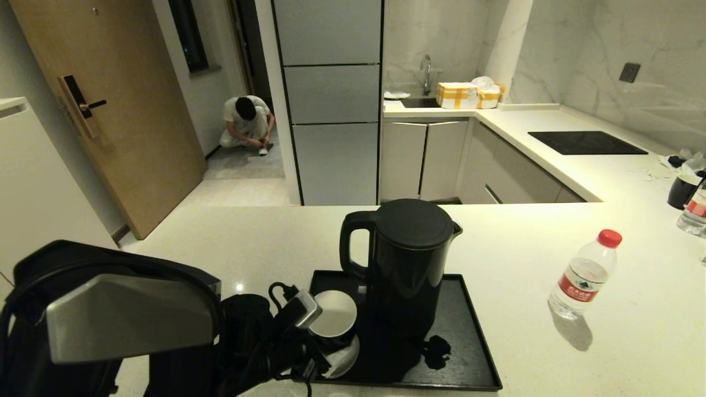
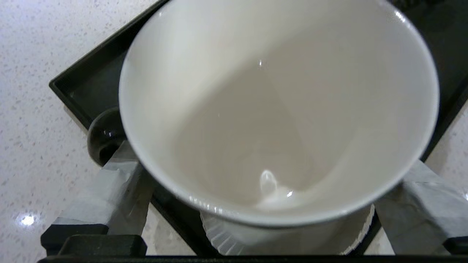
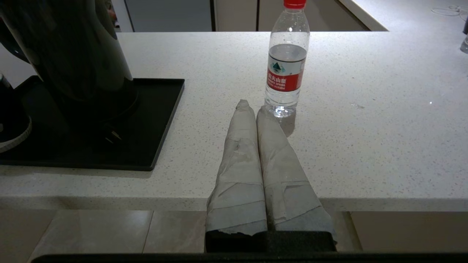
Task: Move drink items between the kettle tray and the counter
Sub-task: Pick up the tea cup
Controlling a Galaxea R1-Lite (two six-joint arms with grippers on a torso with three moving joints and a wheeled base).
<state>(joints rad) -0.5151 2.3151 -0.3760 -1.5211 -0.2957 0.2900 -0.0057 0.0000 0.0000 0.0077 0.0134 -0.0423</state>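
The black handled cup, white inside, is over the white saucer at the front left of the black kettle tray. My left gripper is at the cup. In the left wrist view its taped fingers press either side of the cup, the tips hidden under the rim. The clear water bottle with red cap and label stands upright on the cream counter, right of the tray. My right gripper is shut and empty at the counter's front edge, just short of the bottle.
The tall black kettle stands mid-tray beside the cup, its plug lying on the tray. A second bottle and another black cup sit at the far right. A black cooktop lies on the back counter.
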